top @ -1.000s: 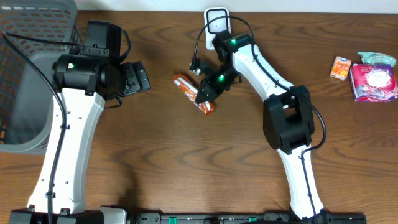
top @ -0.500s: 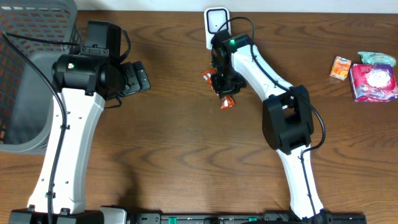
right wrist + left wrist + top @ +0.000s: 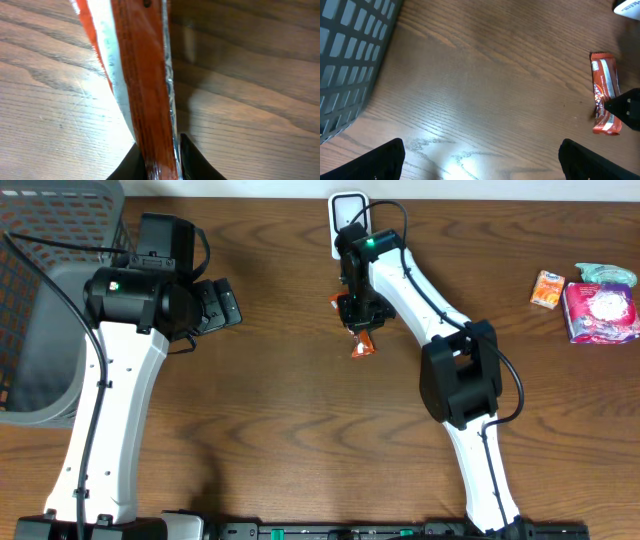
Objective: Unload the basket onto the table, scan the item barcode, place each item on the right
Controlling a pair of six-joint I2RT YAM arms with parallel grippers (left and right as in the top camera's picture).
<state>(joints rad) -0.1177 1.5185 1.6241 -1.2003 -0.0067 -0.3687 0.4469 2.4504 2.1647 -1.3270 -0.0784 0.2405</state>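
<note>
Snack bar (image 3: 363, 344) is sitting pinched in your right claw (image 3: 356, 313), whose jaws are closing tight on the orange wrapper. It is just in front of the white scanner (image 3: 347, 213) at the middle of the worktop's (image 3: 280, 430) far edge. The right wrist view is showing the wrapper edge-on between the fingertips. Your left claw (image 3: 222, 305) is gaping fully wide, holding nothing and hovering near the grey basket (image 3: 40, 290) at the far left corner.

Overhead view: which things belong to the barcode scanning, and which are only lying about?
For the job: orange snack bar, right gripper holding it, white scanner.
Lying about: grey basket, small orange packet, pink packet, teal wrapper.
</note>
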